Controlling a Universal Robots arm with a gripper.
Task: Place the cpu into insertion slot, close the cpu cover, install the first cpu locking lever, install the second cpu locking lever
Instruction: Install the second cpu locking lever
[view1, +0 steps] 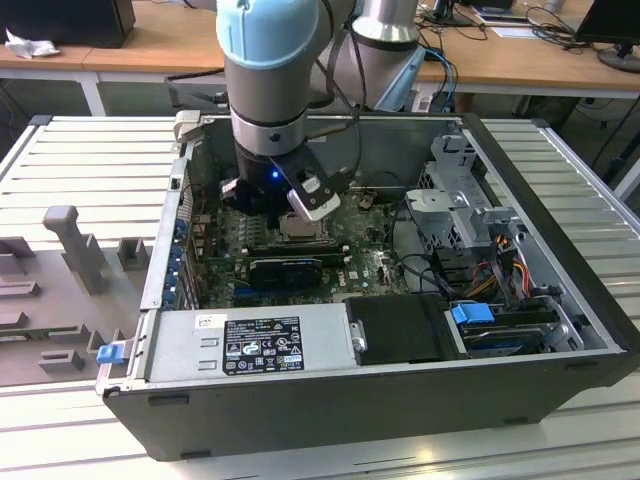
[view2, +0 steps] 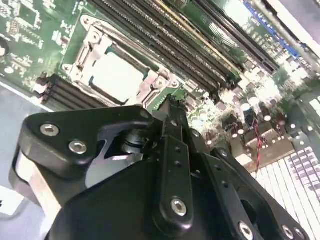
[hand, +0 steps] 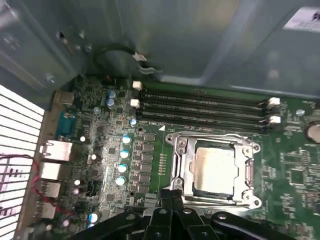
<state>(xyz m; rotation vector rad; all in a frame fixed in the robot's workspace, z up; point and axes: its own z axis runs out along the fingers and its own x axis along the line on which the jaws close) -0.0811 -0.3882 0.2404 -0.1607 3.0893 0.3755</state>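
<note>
We see the arm as a thick grey tube with a pale blue cap on its joint and a silver ring below it. Under the ring sits a black wrist part with a small blue light. A white and black camera block is fixed at its side. Black cables run along the arm. In both wrist views the gripper is matte black, with flat linked bars joined by round silver screws.

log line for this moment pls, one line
cpu: seated in insertion slot | cpu cover: closed over it | pincer: empty, fingers together, at the socket's edge
</note>
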